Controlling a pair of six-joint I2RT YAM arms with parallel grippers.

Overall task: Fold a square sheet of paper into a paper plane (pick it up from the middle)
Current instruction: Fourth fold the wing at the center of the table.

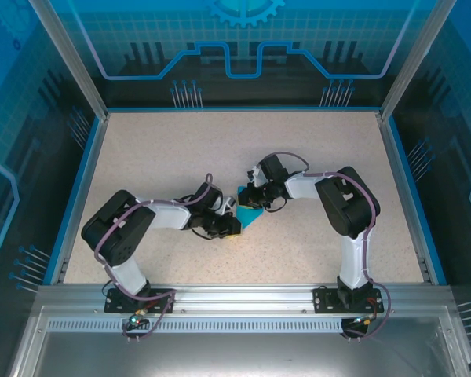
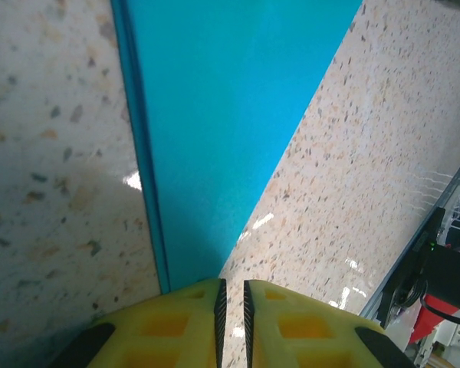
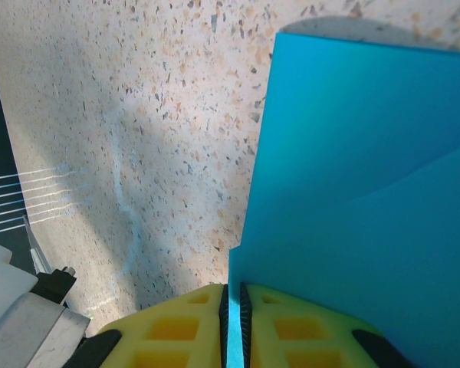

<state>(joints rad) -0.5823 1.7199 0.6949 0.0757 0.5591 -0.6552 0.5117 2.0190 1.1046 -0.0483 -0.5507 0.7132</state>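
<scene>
The cyan-blue sheet of paper (image 1: 250, 217) is folded into a pointed triangle lying mid-table between the two arms. In the left wrist view the paper (image 2: 230, 115) narrows to a tip that runs under my left gripper (image 2: 231, 282). Its yellow fingers stand a thin slit apart, with bare table showing between them. From above, the left gripper (image 1: 229, 225) sits at the paper's near-left point. My right gripper (image 1: 255, 198) is at the far edge. In the right wrist view that gripper (image 3: 234, 285) is shut on an upturned edge of the paper (image 3: 368, 176), which shows a diagonal crease.
The speckled tabletop (image 1: 180, 149) has a blue rim (image 1: 77, 196) and dark, blue-patterned walls around it. An aluminium rail (image 1: 243, 297) with the arm bases runs along the near edge. A dark base with cables (image 2: 445, 268) shows at the right.
</scene>
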